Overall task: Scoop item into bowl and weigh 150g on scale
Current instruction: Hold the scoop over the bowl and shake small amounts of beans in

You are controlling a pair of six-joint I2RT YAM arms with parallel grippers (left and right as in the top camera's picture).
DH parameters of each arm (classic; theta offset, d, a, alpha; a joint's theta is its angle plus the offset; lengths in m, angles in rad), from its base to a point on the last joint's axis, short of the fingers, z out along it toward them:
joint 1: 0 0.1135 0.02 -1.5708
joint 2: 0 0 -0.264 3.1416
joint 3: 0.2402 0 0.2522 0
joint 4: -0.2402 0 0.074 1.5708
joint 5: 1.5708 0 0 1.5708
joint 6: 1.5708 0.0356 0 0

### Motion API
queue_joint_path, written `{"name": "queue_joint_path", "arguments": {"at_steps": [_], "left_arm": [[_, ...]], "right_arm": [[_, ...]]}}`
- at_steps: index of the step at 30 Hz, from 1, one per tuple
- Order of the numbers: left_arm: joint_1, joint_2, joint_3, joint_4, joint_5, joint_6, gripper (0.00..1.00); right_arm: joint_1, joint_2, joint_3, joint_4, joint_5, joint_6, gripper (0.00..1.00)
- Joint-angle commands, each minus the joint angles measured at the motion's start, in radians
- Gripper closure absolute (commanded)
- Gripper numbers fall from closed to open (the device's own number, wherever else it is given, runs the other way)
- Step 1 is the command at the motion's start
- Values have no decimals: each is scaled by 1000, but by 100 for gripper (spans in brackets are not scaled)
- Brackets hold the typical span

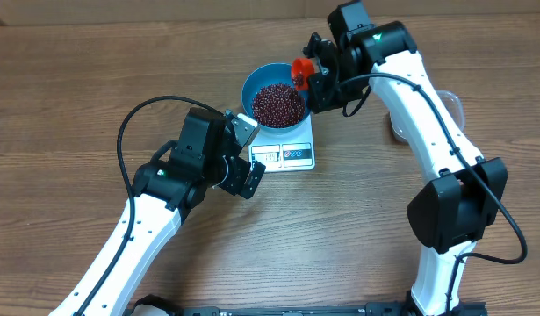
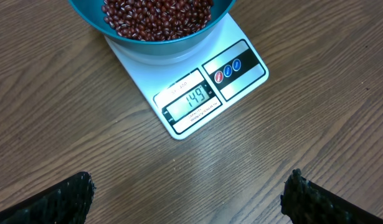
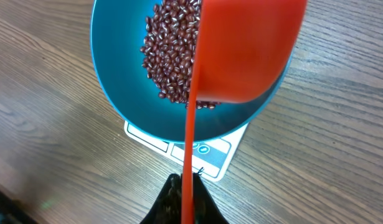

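Blue bowl (image 1: 252,86) under right pincer's (image 1: 315,77) scoop (image 1: 300,68)

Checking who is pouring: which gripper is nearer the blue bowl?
Right. The right gripper holds an orange scoop over the blue bowl; the left gripper hovers open beside the scale.

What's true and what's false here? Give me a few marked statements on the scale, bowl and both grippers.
1. The scale display reads 149. True.
2. The bowl sits on the table beside the scale. False: it sits on the scale.
3. The right gripper is shut on the scoop handle, with the scoop over the bowl. True.
4. The left gripper grips the bowl. False: it is open, holds nothing and is apart from the scale.
5. The bowl is empty. False: it holds beans.
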Motion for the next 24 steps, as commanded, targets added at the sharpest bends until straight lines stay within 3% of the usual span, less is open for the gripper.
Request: {"name": "queue_joint_path", "arguments": {"at_steps": [1,19,24], "left_arm": [[-6,8,-3,4,-5,-6,0],[-6,8,-3,4,-5,-6,1],[-6,8,-3,4,-5,-6,0]], "right_arm": [[-10,-7,33,-8,-48,-24,96],[-8,-7,33,9,-44,-31,96],[27,-7,33,18,53,-28,96]]}}
